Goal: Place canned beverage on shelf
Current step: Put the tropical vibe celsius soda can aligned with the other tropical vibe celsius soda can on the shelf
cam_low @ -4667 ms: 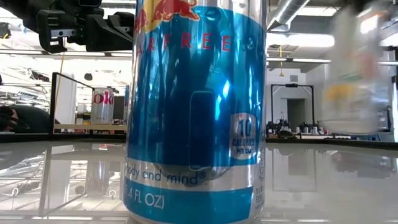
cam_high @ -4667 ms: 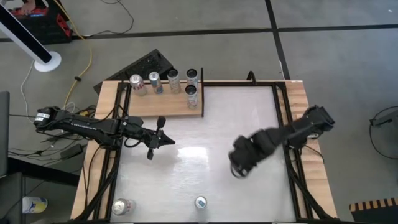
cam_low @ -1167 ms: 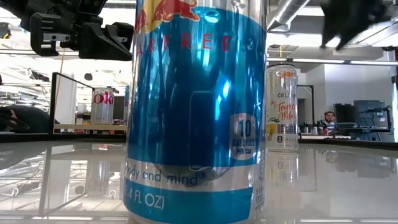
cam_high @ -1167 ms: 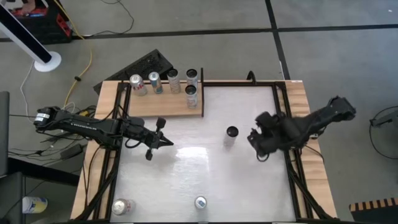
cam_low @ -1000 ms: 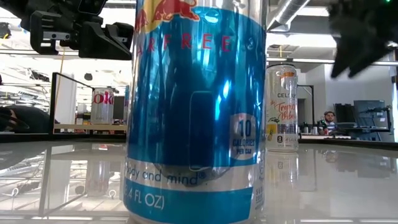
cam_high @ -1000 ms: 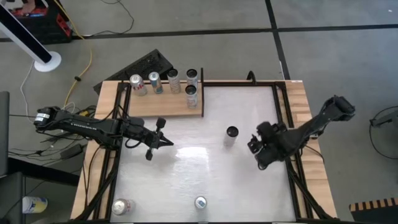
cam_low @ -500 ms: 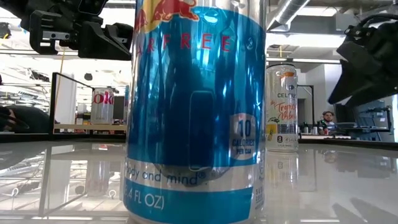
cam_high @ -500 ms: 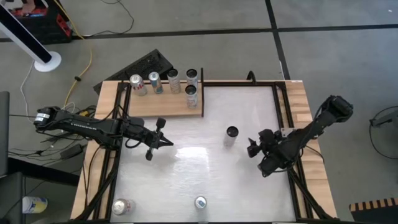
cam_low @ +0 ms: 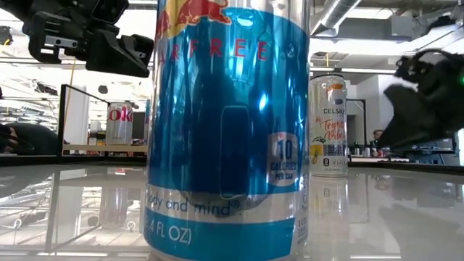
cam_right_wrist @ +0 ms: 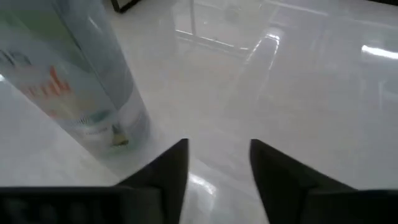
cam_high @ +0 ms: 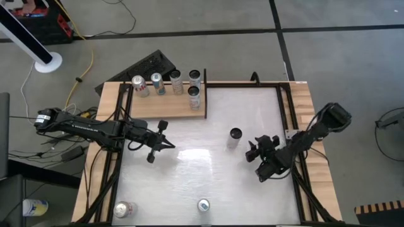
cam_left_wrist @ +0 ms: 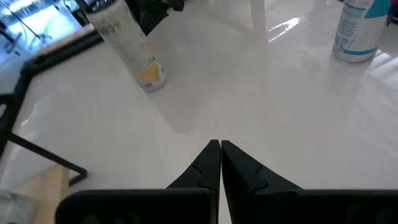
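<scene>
Slim white can with a dark top (cam_high: 235, 138) stands upright on the glossy white worktop (cam_high: 208, 176), centre-right of the high view, free of both arms. Right hand (cam_high: 255, 153) sits just right of it, fingers (cam_right_wrist: 168, 171) apart, nothing between them. Left hand (cam_high: 165, 144) hovers at centre-left, fingers (cam_left_wrist: 208, 165) pressed together, empty. Pale wooden shelf board (cam_high: 165, 104) lies at upper left with five cans (cam_high: 167, 83) on it. Blue energy drink can (cam_high: 203, 205) and another can (cam_high: 124, 209) stand along the bottom edge.
</scene>
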